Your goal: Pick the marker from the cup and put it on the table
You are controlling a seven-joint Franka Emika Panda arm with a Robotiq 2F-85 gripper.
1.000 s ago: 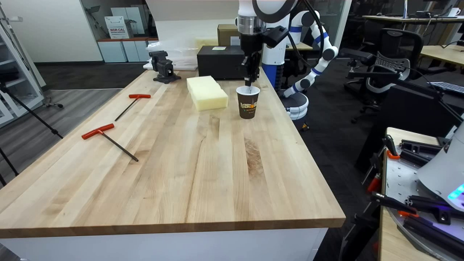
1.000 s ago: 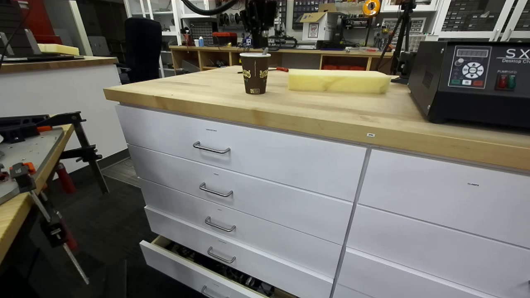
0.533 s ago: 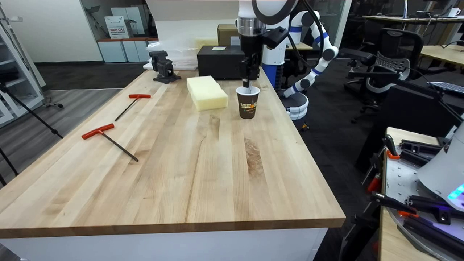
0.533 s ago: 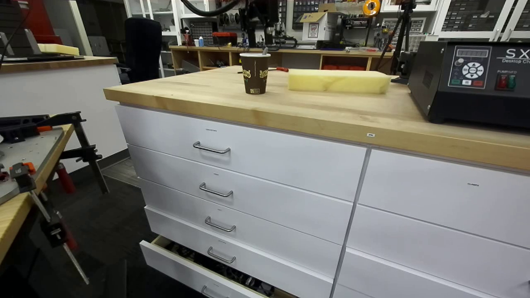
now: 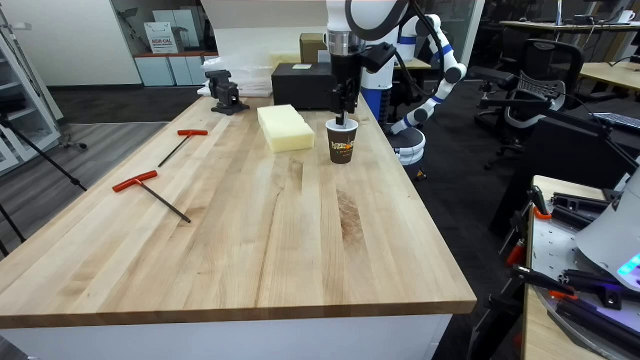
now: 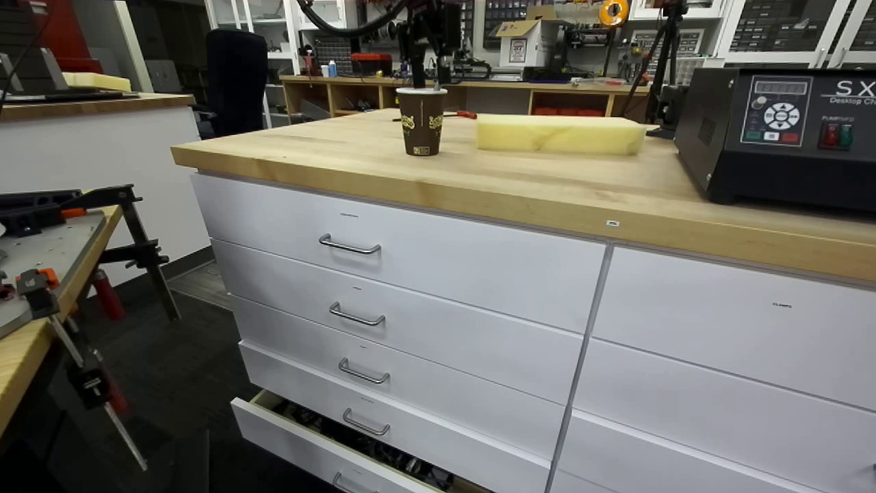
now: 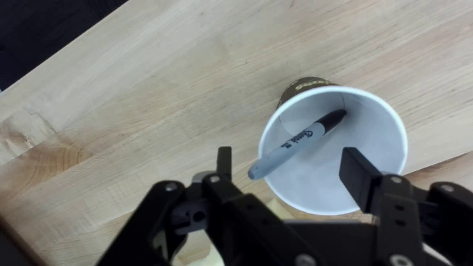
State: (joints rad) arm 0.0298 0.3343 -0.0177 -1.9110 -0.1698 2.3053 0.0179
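Wrist view: my fingers [image 7: 356, 177] are standing wide apart, the marker [image 7: 298, 143] is leaning in the cup [image 7: 321, 175], and its pale end is showing between them.

In both exterior views the gripper [image 6: 430, 81] hangs lower than half a second ago, with its finger [image 6: 416, 72] on the left in an exterior view now down level with the rim of the cup [image 6: 421, 123] instead of above it, and the arm [image 5: 345, 65] sits slightly farther left in an exterior view.
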